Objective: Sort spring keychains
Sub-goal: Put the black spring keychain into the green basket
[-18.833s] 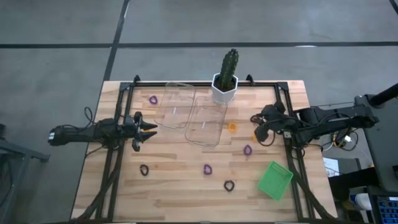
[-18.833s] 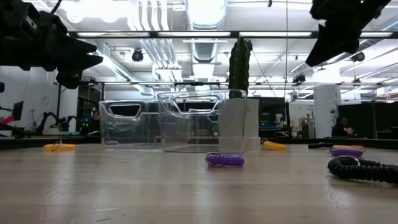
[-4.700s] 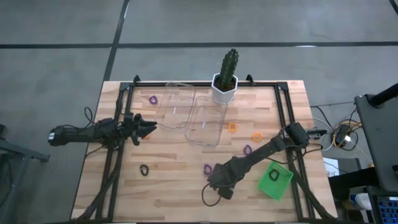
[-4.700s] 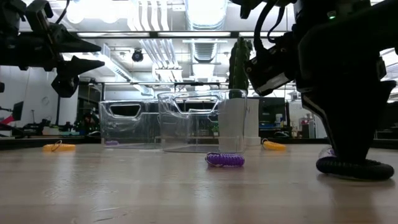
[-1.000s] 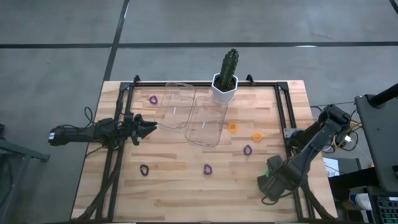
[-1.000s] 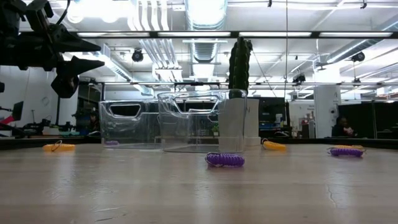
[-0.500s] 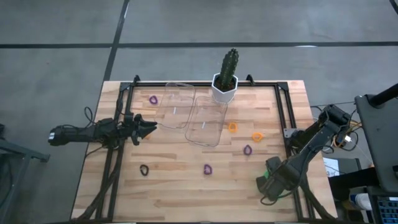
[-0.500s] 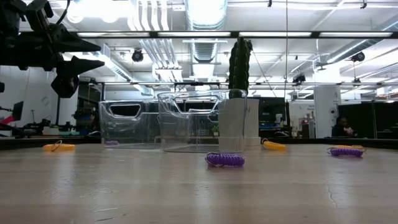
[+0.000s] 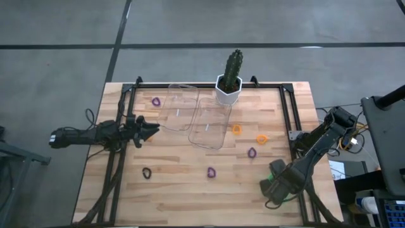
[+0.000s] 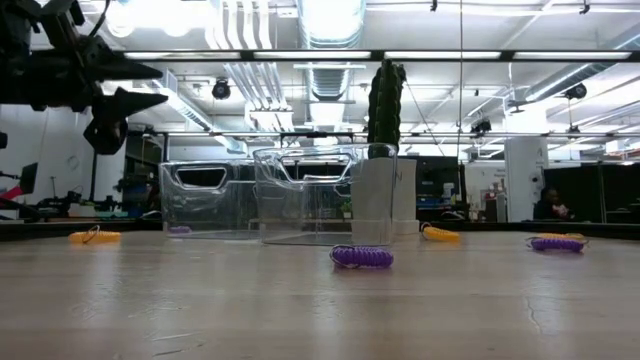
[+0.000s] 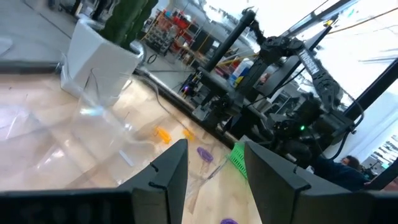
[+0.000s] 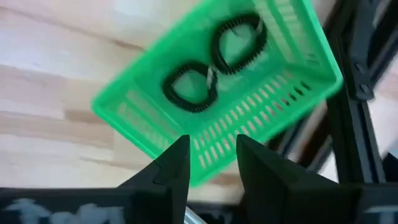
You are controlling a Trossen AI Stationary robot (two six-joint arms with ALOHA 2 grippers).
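Leftmost, left gripper [image 9: 152, 130] hovering above the table's [image 9: 177, 196] nine-o'clock edge, fingers parted, holding nothing. Purple spring keychain [image 9: 155, 101] at eleven o'clock, beside two clear plastic bins [image 9: 193, 115]; black keychain [image 9: 147, 172] toward seven o'clock. Potted cactus [image 9: 230, 77] at twelve o'clock. Lone purple keychain [image 9: 211, 171] near six o'clock; two orange keychains [image 9: 236, 129] and another purple one [image 9: 252, 152] right of centre, toward three o'clock. Farthest right, right gripper [image 9: 271, 188] poised over the green basket [image 12: 298, 93] at five o'clock, fingers spread, gripping nothing. Two black keychains [image 12: 190, 91] lying side by side inside that basket, seen from the right wrist.
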